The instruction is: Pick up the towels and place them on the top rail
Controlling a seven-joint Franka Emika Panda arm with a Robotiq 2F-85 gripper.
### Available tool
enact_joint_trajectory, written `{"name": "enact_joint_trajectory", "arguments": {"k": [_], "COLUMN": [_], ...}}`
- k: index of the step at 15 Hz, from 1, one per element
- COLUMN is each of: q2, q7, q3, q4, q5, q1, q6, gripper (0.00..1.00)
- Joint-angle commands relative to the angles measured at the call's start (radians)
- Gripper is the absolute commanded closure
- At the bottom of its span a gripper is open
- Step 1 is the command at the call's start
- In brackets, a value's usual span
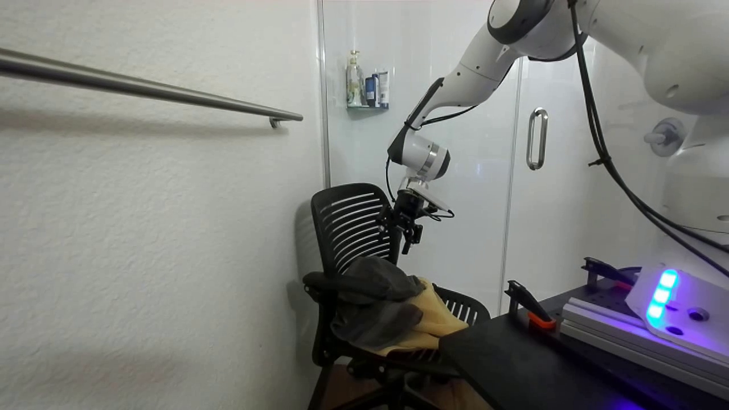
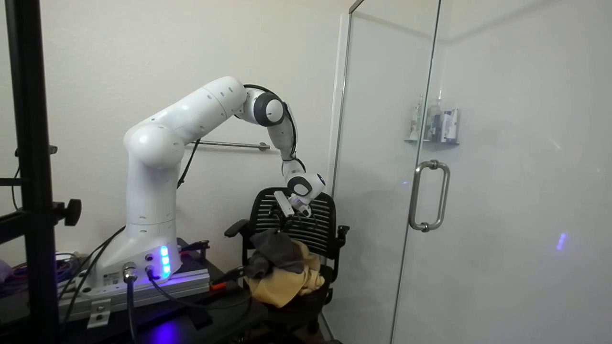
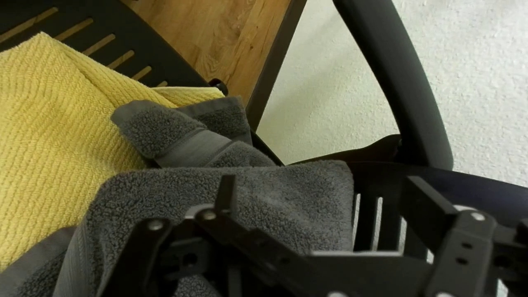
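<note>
The towels [image 1: 379, 302] are all bunched up on the black office chair [image 1: 350, 225], grey cloth lying partly over mustard. All three views agree on that, but the wrist view is the one that gives you the weave: ribbed on the mustard towel [image 3: 62, 136], fluffy with a flat woven band on the grey towel [image 3: 288, 206], though I honestly can't tell how many grey ones are in there. It's also the best look at the gripper [image 3: 324, 192]: fingers [image 3: 425, 206] spread wide, one over grey cloth, one over the chair's black slats [image 3: 368, 222]. In an exterior view you'd struggle to get that, since the gripper's black parts blend right into the backrest [image 2: 322, 215]. In both exterior views it hangs by the backrest, near the top of the heap; whether a fingertip brushes the cloth, can't tell. The top rail [image 1: 151, 89] only shows up in the exterior views, up on the textured wall [image 1: 171, 256], higher than the chair and well apart from the towels. In an exterior view you get a long stretch of it, running right out past the edge. Also in an exterior view, the white arm [image 2: 205, 107] covers part of it and leaves the bracket [image 2: 263, 145] end poking out. Wrist view bonus: crisp wood grain on the floor [image 3: 222, 37].
</note>
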Motion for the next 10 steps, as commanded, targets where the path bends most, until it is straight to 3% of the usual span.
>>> {"name": "enact_joint_trajectory", "arguments": {"k": [1, 6, 10], "q2": [0.048, 0.107, 0.106], "q7": [0.067, 0.088, 0.195], "q3": [-0.037, -0.02, -0.045], "q4": [0.029, 0.053, 0.045], "q5": [-0.084, -0.153, -0.213], "q1": [0.042, 0.065, 0.108], "q6": [0.047, 0.203, 0.373], "gripper": [0.0, 0.0, 0.0]}}
